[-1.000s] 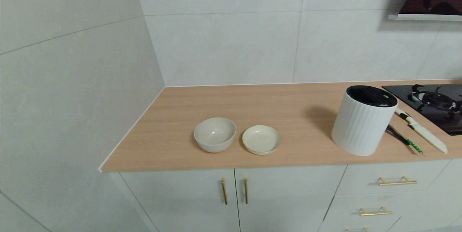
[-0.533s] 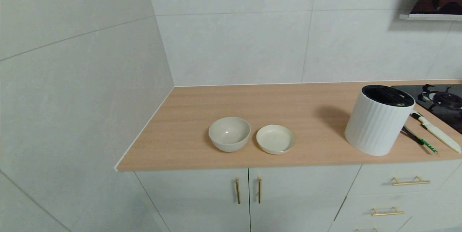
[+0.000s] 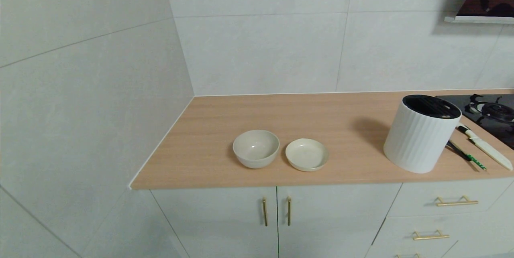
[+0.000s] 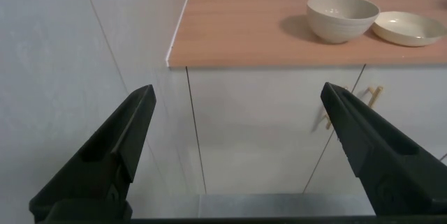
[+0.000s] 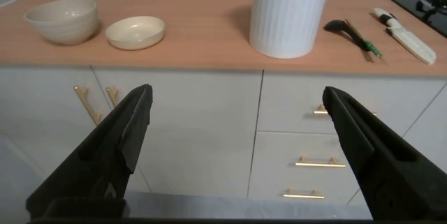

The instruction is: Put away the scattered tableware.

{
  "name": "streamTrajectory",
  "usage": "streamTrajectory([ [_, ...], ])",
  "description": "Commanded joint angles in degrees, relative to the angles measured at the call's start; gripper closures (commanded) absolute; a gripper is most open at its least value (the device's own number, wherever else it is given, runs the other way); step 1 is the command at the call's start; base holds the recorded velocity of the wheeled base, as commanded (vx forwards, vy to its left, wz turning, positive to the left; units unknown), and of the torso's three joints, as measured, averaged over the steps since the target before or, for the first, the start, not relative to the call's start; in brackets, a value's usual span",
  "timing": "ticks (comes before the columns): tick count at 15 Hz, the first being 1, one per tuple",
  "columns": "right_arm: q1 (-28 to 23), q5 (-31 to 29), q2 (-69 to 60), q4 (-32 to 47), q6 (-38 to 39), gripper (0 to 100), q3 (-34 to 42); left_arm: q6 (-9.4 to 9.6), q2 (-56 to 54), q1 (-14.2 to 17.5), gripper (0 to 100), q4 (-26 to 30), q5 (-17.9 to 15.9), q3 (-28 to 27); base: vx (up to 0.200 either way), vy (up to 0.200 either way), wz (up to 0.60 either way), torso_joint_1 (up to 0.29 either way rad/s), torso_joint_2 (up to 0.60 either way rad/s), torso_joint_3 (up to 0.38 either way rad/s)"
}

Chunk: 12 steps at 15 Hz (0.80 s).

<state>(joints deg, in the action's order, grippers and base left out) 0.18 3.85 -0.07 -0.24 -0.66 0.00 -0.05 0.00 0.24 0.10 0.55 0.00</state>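
Now, bowl (image 3: 255, 148) and dish (image 3: 306, 154) left of the holder (image 3: 421, 139), knife (image 3: 486, 147) right of it; left gripper (image 4: 237, 102), right gripper (image 5: 237, 102) spread wide, empty.

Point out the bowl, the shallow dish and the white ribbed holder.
bowl (image 3: 255, 148), head view, inner floor.
shallow dish (image 3: 306, 153), head view, inner floor.
white ribbed holder (image 3: 417, 141), head view, side wall.

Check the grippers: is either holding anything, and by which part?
Nothing is held. The left gripper and right gripper are both open and empty; the bowl and dish sit on the countertop.
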Motion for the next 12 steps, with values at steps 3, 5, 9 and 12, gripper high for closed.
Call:
streamTrajectory([
  [3,-0.01,0.01,0.07,-0.02,-0.04,0,0.00,-0.04,0.00,0.02,0,-0.01,0.07,0.00,0.000,0.000,0.00,0.000,0.00,0.000],
  [5,-0.01,0.01,0.07,-0.02,-0.04,0,0.00,-0.04,0.00,0.02,0,-0.01,-0.02,0.00,0.000,0.000,0.00,0.000,0.00,0.000],
  [9,-0.01,0.01,0.07,-0.02,-0.04,0,0.00,-0.04,0.00,0.02,0,-0.01,-0.02,0.00,0.000,0.000,0.00,-0.088,0.20,0.107],
  [12,-0.01,0.01,0.07,-0.02,-0.04,0,0.00,-0.04,0.00,0.02,0,-0.01,-0.02,0.00,0.000,0.000,0.00,-0.238,0.53,0.289],
])
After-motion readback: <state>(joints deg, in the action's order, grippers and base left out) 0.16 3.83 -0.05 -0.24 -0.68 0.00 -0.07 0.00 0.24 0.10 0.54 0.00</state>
